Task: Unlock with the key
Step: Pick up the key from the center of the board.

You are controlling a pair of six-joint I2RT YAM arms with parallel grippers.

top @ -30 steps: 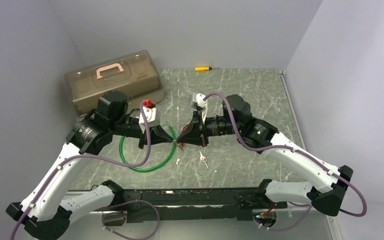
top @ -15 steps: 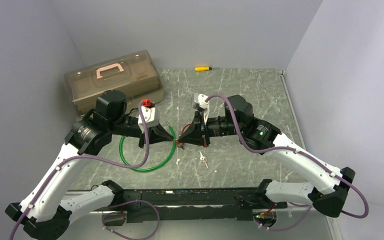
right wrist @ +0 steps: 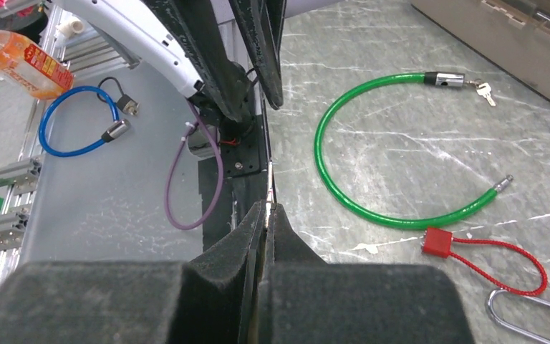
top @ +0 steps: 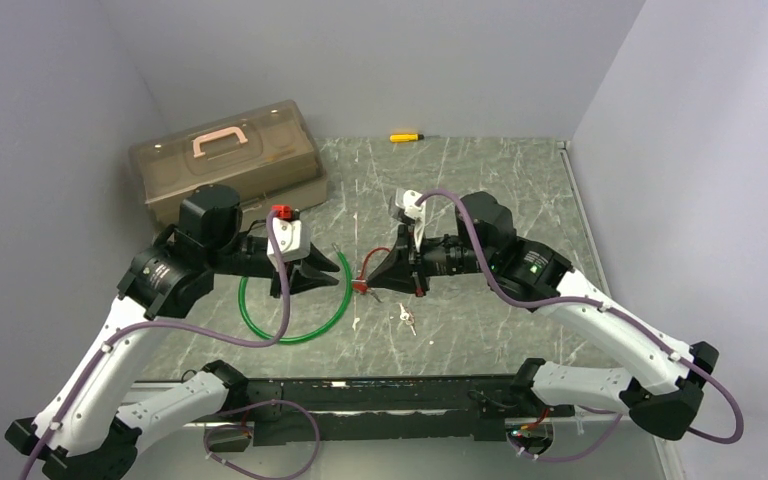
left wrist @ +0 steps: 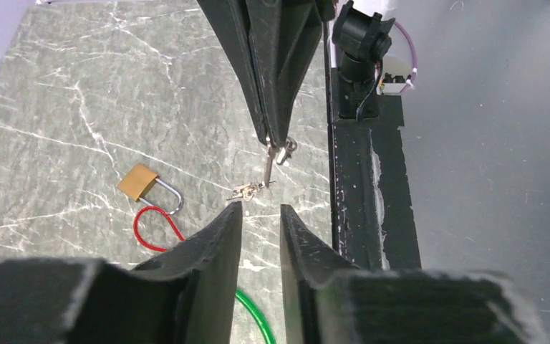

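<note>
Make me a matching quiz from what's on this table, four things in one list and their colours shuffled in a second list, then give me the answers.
Things:
1. toolbox
2. screwdriver
3. cable lock
4. padlock

Colours:
A. brass body
B. green
C. yellow
D. translucent brown with a pink handle

Pairs: 1-D, 2-C, 3-B, 4-A
</note>
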